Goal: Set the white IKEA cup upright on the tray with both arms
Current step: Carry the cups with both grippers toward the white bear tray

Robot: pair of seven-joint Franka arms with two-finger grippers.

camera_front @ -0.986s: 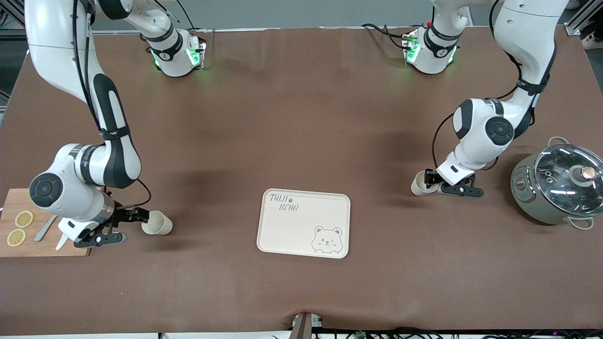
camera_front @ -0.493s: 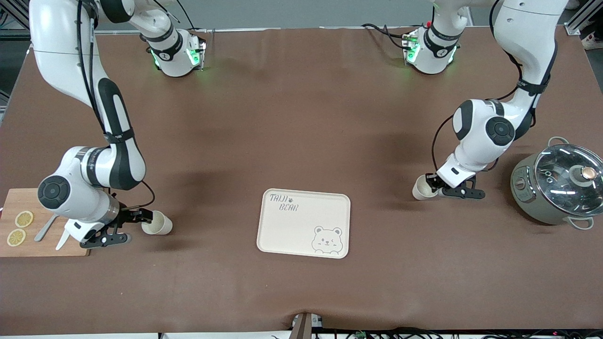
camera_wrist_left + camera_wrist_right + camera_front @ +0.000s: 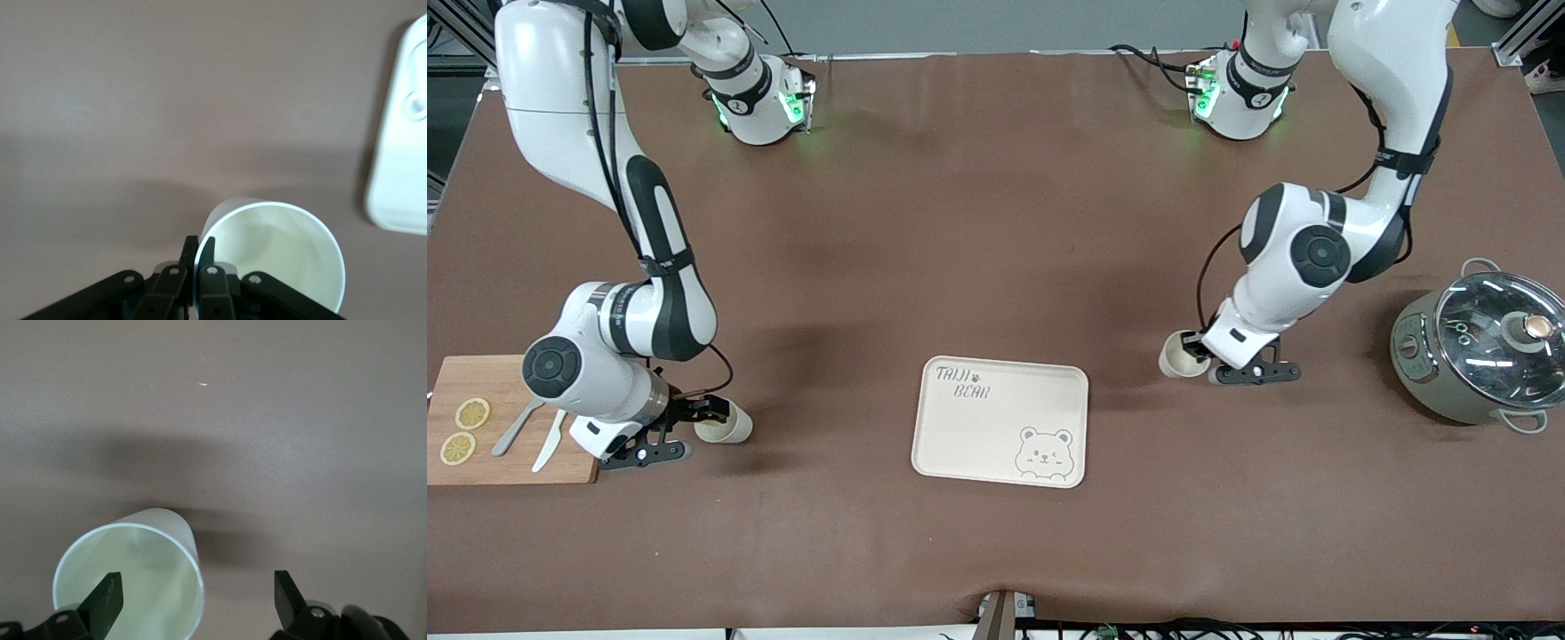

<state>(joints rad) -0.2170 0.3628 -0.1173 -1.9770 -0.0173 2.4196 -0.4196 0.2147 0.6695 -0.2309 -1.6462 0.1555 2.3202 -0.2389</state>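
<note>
The cream tray (image 3: 960,444) with the bear drawing lies at the table's middle; its edge shows in the left wrist view (image 3: 400,153). My left gripper (image 3: 1195,348) is shut on the rim of a white cup (image 3: 1176,360), held tilted low over the table beside the tray, toward the left arm's end. In the left wrist view the fingertips (image 3: 208,245) pinch the cup (image 3: 280,253) wall. A second white cup (image 3: 727,427) lies on its side toward the right arm's end. My right gripper (image 3: 704,416) is open at its mouth (image 3: 130,580); one finger (image 3: 107,599) is inside, the other outside.
A wooden cutting board (image 3: 560,467) with lemon slices (image 3: 471,413) and cutlery (image 3: 514,431) lies at the right arm's end, just beside the right gripper. A grey pot with a glass lid (image 3: 1485,347) stands at the left arm's end.
My left gripper has carried its cup toward the tray. My right gripper has slid forward onto the lying cup, one finger entering its mouth.
</note>
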